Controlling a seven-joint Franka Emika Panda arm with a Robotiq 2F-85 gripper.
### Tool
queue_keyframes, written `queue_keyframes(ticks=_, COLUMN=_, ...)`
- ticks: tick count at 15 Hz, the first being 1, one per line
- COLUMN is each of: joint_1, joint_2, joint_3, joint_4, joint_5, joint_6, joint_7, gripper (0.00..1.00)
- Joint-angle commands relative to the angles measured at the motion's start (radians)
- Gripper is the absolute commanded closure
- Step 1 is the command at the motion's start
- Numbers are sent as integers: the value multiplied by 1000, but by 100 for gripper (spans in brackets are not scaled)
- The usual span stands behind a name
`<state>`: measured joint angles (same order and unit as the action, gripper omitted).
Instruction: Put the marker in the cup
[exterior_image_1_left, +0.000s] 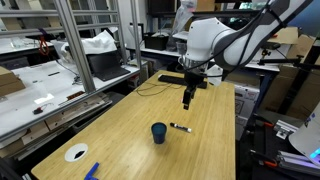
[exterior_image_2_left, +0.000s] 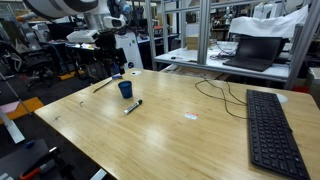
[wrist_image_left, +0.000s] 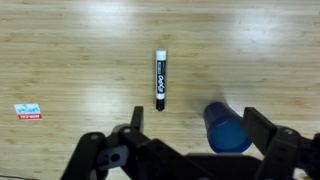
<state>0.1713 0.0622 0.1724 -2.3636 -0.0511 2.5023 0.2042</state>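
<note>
While the arm (exterior_image_1_left: 232, 40) hangs above the table (exterior_image_1_left: 120, 120), its fingers (wrist_image_left: 137, 122) stand wide apart and hold nothing. The marker (wrist_image_left: 160, 78) lies flat on the wood just beside the upright cup (wrist_image_left: 224, 128), not touching it and not inside it.

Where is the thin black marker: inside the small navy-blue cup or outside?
Outside: the thin black marker lies flat on the wooden table, beside the small navy-blue cup, not touching it.

Light wood table (exterior_image_2_left: 180, 130); metal-frame shelving (exterior_image_1_left: 75, 40); cluttered lab benches (exterior_image_2_left: 225, 62) behind.
</note>
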Motion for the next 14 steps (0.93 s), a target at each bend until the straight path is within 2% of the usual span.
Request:
queue_keyframes(ticks=1, joint_1=-5, joint_2=40, joint_3=-8, joint_4=24, joint_5=31, joint_6=-1, joint_7=-35, gripper=0)
queue_keyframes(ticks=6, joint_1=-45, joint_2=218, joint_3=-35, joint_4=113, joint_5=127, joint_6=24, joint_7=-133, gripper=0)
queue_keyframes(ticks=9, joint_1=-76, joint_2=347, joint_3=-17, joint_4=201, joint_5=200, joint_6=38, joint_7=-214, gripper=0)
queue_keyframes(ticks=14, joint_1=-70, joint_2=512, joint_3=-12, joint_4=333, joint_5=197, joint_6=51, joint_7=-226, gripper=0)
